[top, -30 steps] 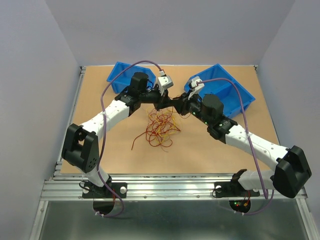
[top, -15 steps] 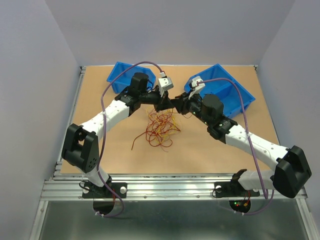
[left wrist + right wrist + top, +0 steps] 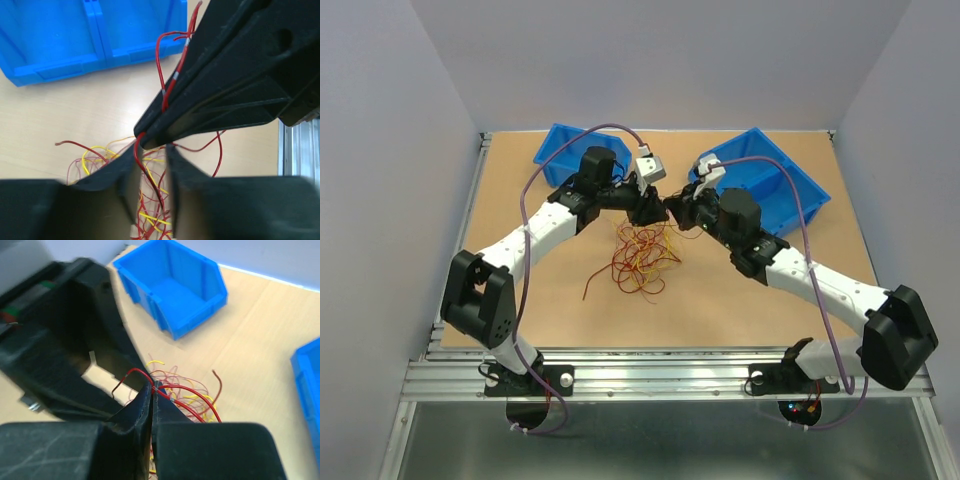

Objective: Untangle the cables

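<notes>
The cables [image 3: 642,258] lie in a loose tangle of red, orange and yellow loops on the brown tabletop. Both grippers meet tip to tip just above its far edge. My right gripper [image 3: 152,385] is shut on one red cable [image 3: 186,389], which arches out on both sides of its tips. In the left wrist view, my left gripper [image 3: 152,151] is open, and the same red cable [image 3: 146,169] runs loose through the gap between its fingers. The right gripper's black fingers [image 3: 225,90] fill the upper right of that view. From above, the left gripper [image 3: 656,211] and the right gripper [image 3: 673,212] almost touch.
One blue bin [image 3: 563,150] stands at the back left behind the left arm, another blue bin [image 3: 775,180] at the back right beside the right arm. Purple arm cables [image 3: 525,215] arc over both arms. One red strand [image 3: 595,280] trails out toward the front left.
My right gripper has closed on the red cable. My left gripper, shut before, has opened and let it go. Both arms shifted only slightly.
</notes>
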Motion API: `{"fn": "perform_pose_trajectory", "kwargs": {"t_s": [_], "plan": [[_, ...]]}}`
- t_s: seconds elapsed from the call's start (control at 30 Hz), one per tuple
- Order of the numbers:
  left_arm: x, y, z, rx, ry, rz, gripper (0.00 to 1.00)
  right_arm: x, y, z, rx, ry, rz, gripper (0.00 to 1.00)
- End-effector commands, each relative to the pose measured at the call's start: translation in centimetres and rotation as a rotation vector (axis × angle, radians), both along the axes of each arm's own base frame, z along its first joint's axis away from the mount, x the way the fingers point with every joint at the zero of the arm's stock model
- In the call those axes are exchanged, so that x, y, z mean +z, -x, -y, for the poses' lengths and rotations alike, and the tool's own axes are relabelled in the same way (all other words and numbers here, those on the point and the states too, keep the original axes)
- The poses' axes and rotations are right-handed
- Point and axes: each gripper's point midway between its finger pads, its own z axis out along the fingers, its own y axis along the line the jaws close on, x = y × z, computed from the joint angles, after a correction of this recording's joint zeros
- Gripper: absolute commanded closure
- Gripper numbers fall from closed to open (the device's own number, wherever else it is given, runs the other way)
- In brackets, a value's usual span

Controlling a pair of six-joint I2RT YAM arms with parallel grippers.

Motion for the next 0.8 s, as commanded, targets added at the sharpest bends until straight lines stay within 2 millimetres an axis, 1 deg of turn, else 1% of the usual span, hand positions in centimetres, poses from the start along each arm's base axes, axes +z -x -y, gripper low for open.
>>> {"fn": "perform_pose_trajectory", "kwargs": {"t_s": [0.0,0.03,0.07,0.1,0.13,0.17,0.2,0.23,0.27,0.3,0.33,0.37,0.4,0.47,0.5,0.53,0.6,0.63,0.7,0.73,0.77], "plan": [[4.3,-0.5,-1.5,0.095,0.085,0.133,0.51,0.8,-3.0,3.5,-0.233,-0.029,-0.013,0.99],[4.8,-0.8,-1.4,0.107,0.101,0.145,0.45,0.4,-3.5,4.2,-0.261,-0.031,-0.033,1.0],[5.4,-1.3,-2.4,0.137,0.124,0.169,0.41,-0.3,-4.1,4.7,-0.283,-0.035,-0.061,0.99],[5.9,-1.5,-2.9,0.152,0.141,0.17,0.38,-0.3,-4.5,5.5,-0.306,-0.05,-0.079,0.99],[6.2,-1.6,-3.6,0.177,0.161,0.154,0.35,-1.2,-5.6,7.1,-0.354,-0.066,-0.125,0.99],[6.6,-2.0,-4.2,0.2,0.176,0.154,0.35,-1.7,-6.1,8.0,-0.38,-0.076,-0.146,0.99],[7.3,-3.0,-5.3,0.238,0.2,0.171,0.34,-2.0,-6.8,9.7,-0.423,-0.085,-0.165,1.0],[7.3,-3.2,-6.0,0.26,0.211,0.167,0.34,-2.4,-7.0,10.5,-0.447,-0.103,-0.184,0.99],[8.0,-3.6,-6.5,0.283,0.244,0.164,0.34,-2.4,-7.2,11.4,-0.471,-0.114,-0.188,0.99],[8.1,-4.3,-7.6,0.319,0.253,0.166,0.34,-2.5,-7.6,13.2,-0.534,-0.12,-0.192,0.99],[8.1,-4.6,-8.0,0.338,0.261,0.165,0.34,-2.0,-7.6,14.0,-0.564,-0.14,-0.185,1.0],[8.0,-4.7,-8.4,0.355,0.264,0.165,0.34,-2.2,-7.6,15.0,-0.596,-0.144,-0.187,1.0],[8.1,-5.0,-8.7,0.367,0.271,0.168,0.34,-2.3,-7.8,16.8,-0.665,-0.146,-0.184,0.99],[7.8,-5.2,-8.7,0.373,0.267,0.164,0.34,-2.3,-7.7,19.0,-0.746,-0.151,-0.174,1.0],[7.7,-5.3,-8.7,0.373,0.265,0.165,0.34,-2.6,-7.9,20.9,-0.816,-0.149,-0.179,0.99],[7.4,-5.4,-8.7,0.373,0.261,0.16,0.34,-3.0,-8.0,22.2,-0.877,-0.152,-0.184,1.0],[7.1,-5.7,-8.7,0.383,0.258,0.157,0.34,-3.7,-8.2,23.9,-0.94,-0.156,-0.201,0.99],[6.7,-5.9,-8.6,0.382,0.253,0.149,0.34,-4.1,-8.3,25.5,-1.013,-0.163,-0.205,0.99],[6.4,-6.1,-8.6,0.384,0.248,0.144,0.34,-4.9,-8.8,26.8,-1.076,-0.157,-0.225,1.0],[6.3,-6.3,-8.6,0.385,0.246,0.144,0.34,-5.0,-8.7,28.2,-1.149,-0.154,-0.217,0.99],[6.0,-6.4,-8.6,0.39,0.242,0.141,0.34,-5.3,-8.8,28.6,-1.17,-0.149,-0.219,1.0]]}}
